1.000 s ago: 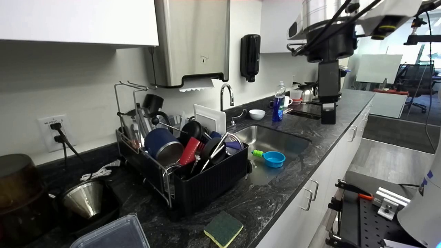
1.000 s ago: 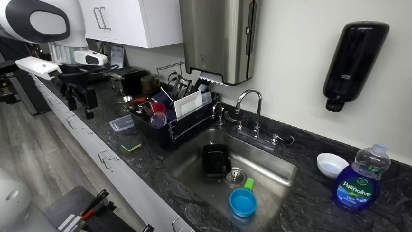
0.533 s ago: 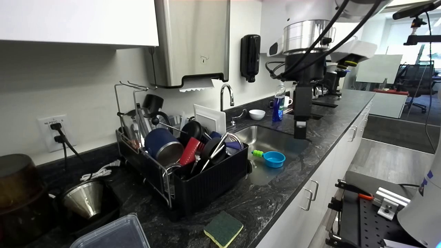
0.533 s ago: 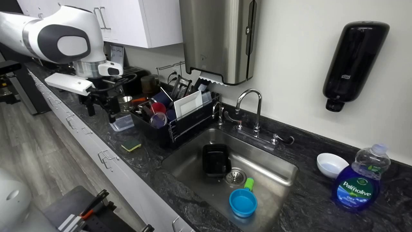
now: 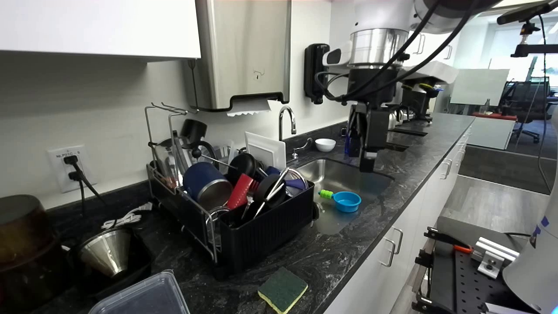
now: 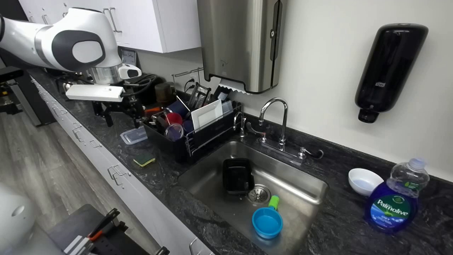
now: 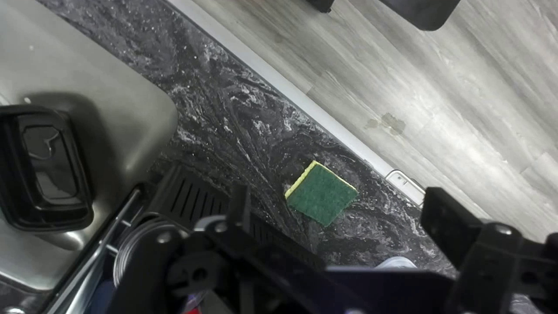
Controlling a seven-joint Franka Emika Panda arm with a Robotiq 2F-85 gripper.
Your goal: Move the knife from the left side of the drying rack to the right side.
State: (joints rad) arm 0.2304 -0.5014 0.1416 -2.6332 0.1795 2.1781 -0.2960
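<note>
Our empty gripper [image 6: 123,122] hangs wide near the drying rack [image 5: 187,211]; we cannot pick out the knife, so crowding could make us snag the blue cup [image 5: 202,179].

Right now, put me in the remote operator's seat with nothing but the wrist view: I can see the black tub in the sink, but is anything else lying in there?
Observer: Yes, both exterior views show a round blue cup in the sink.
Operator: What stands in the drying rack along its sink side?
Observer: A white square plate, set on edge and tilted.
Operator: And on the counter past the sink, at the end away from the rack?
Observer: In an exterior view, a white bowl sits next to a dish soap bottle; whether they touch, I can't tell.
</note>
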